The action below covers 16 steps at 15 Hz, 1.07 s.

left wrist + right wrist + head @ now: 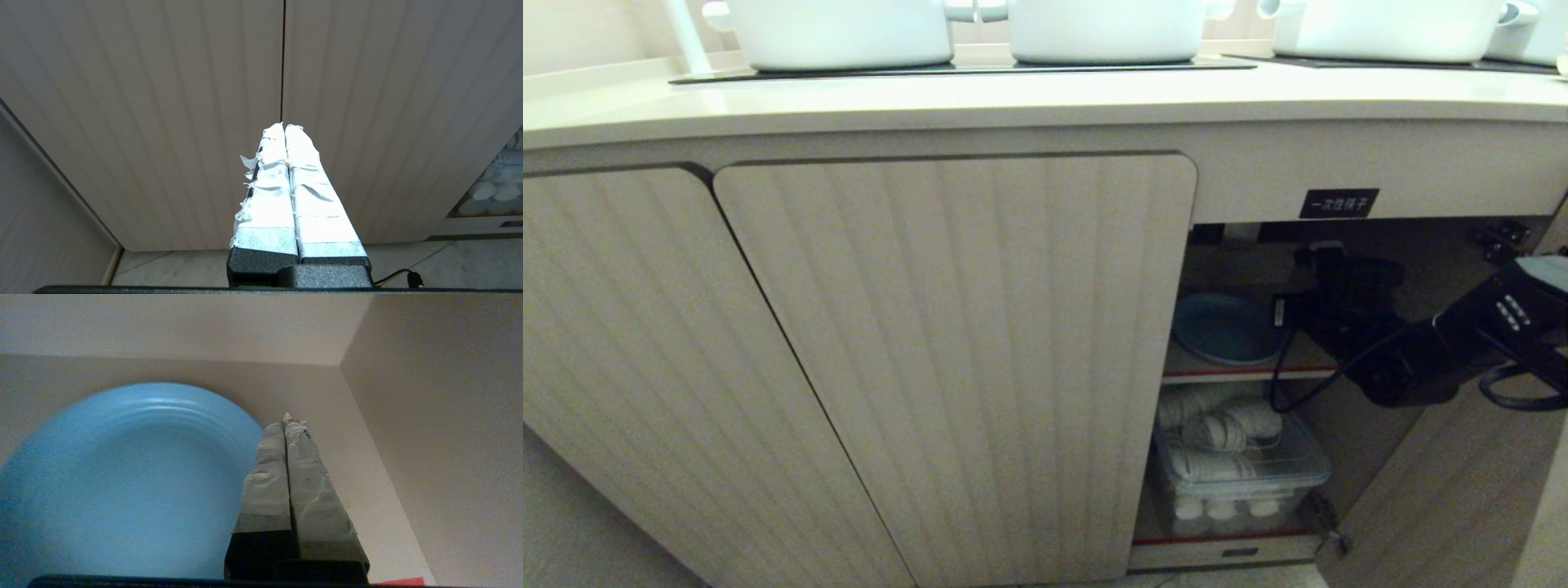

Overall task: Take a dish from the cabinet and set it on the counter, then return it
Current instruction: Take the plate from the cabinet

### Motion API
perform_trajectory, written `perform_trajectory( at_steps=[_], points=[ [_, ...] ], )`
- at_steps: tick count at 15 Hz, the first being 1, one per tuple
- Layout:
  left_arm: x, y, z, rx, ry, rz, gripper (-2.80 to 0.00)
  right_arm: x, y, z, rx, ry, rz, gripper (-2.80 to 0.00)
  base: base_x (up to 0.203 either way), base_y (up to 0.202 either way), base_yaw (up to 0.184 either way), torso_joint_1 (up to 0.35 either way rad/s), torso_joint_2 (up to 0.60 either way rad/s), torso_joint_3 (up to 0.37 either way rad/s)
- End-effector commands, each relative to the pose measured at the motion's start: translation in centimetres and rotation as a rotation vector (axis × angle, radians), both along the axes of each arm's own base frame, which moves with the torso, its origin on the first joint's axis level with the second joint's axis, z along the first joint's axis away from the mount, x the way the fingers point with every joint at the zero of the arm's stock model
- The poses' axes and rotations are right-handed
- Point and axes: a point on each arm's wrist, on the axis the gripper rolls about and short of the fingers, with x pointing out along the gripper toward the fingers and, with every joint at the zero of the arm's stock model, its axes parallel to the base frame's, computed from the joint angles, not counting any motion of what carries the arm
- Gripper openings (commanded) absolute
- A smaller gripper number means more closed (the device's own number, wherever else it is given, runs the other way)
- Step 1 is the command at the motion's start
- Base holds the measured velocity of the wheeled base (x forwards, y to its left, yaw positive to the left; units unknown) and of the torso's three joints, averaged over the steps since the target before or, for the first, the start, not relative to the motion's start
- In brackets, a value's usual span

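Head view shows the dish, a light-blue plate, lying flat on the upper shelf inside the open right-hand bay of the cabinet. Right wrist view has the dish filling much of the shelf floor, with the right hand closed, its taped fingers pressed together and empty, their tips over the bare shelf just beside the plate's rim; whether they touch it cannot be told. The right arm reaches into the bay from the right. Below the shelf sits a clear lidded bin of white items. The left hand is closed too, pointed at the ribbed shut doors. Above, white pots stand on the cream surface.
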Motion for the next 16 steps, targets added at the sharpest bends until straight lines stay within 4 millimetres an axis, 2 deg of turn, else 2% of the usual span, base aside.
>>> perform_trajectory(
  at_steps=[1, 16],
  points=[
    [0.0, 0.0, 0.0, 0.0, 0.0, 0.0, -2.8, 0.1, -0.2, -0.3, 0.0, 0.009, -0.007, -2.8, 0.0, 0.0, 0.0, 0.0, 0.0, 0.0],
    [0.0, 0.0, 0.0, 0.0, 0.0, 0.0, -2.8, -0.3, -1.5, -1.1, -0.004, 0.037, -0.035, -2.8, 0.0, 0.0, 0.0, 0.0, 0.0, 0.0]
  ],
)
